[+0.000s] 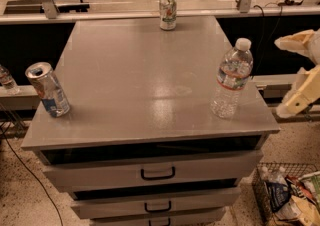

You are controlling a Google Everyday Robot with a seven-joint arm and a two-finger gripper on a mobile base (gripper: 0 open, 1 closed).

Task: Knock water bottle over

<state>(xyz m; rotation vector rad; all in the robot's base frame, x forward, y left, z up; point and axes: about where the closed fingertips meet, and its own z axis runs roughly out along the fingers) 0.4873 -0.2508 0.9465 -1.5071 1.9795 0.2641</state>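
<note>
The water bottle [231, 79] is clear ribbed plastic with a white cap and a red, white and blue label band. It stands upright near the right front corner of the grey cabinet top [145, 70]. My gripper [299, 95] is cream-coloured and hangs at the right edge of the view, off the cabinet's right side, apart from the bottle and at about its height.
A silver-and-blue can [48, 90] stands at the left front of the top. A green-and-white can [168, 12] stands at the back edge. Drawers with black handles [157, 173] are below. A wire basket [287, 195] with packets sits on the floor at the right.
</note>
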